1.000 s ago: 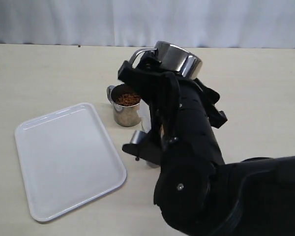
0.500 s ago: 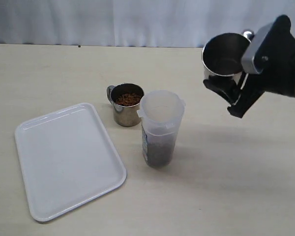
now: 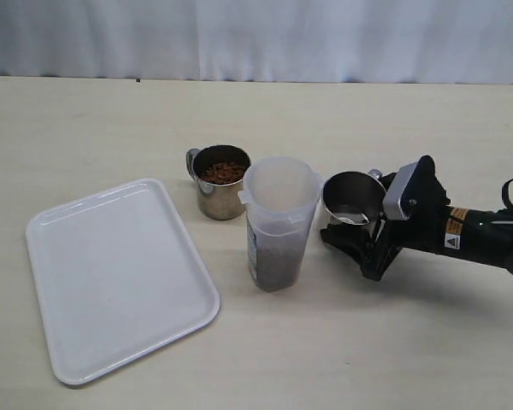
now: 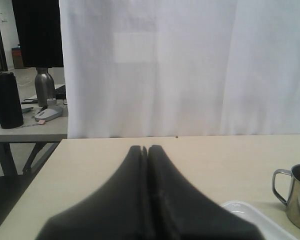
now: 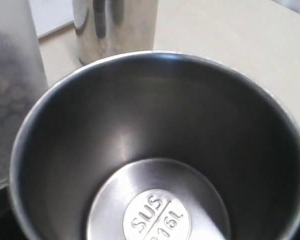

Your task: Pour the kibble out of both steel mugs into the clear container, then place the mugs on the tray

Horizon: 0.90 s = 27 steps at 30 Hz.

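Lowered since earlier: right gripper [image 3: 359, 231], clamped on the empty mug [image 3: 350, 195], now beside the container [image 3: 278, 201] holding kibble [image 3: 274, 260]. Second mug [image 3: 221, 184] unpoured; tray [image 3: 111, 273] bare; left gripper [image 4: 147, 150] closed, idle.

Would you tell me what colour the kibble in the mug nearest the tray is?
The kibble is reddish-brown, clearest in the exterior view.

Beige table [image 3: 85, 120] under white tray [image 3: 111, 282], kibble-filled steel mug [image 3: 221, 184], clear container [image 3: 278, 222].
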Each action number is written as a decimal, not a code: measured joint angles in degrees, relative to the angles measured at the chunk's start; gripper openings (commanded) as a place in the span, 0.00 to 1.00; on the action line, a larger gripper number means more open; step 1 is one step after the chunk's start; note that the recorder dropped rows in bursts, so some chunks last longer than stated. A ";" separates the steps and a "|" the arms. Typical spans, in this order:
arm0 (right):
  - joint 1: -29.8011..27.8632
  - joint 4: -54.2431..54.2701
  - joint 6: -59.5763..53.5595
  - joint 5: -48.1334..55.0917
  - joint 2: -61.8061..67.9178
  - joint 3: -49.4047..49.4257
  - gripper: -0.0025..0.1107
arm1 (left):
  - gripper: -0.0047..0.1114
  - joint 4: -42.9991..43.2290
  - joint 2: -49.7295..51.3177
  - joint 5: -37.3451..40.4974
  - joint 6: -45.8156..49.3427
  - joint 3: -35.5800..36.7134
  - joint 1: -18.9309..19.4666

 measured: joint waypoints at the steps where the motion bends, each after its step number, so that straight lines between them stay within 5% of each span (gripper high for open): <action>1: 0.00 0.40 -0.01 0.00 0.44 -0.11 0.69 | 0.04 0.00 0.00 0.00 0.00 0.00 0.00; 4: 0.00 0.74 0.72 -0.25 0.07 -0.13 0.85 | 0.04 0.00 0.00 0.00 0.00 0.00 0.00; 17: -0.09 3.32 7.66 3.73 -16.47 7.01 0.84 | 0.04 0.00 0.00 0.00 0.00 0.00 0.00; 20: -0.09 9.33 11.67 10.27 -25.94 10.78 0.63 | 0.04 0.00 0.00 0.00 0.00 0.00 0.00; 24: -0.23 22.82 19.29 27.09 -44.17 17.15 0.06 | 0.04 0.00 0.00 0.00 0.00 0.00 0.00; 27: -0.47 26.85 20.69 32.84 -57.71 24.05 0.06 | 0.04 0.00 0.00 0.00 0.00 0.00 0.00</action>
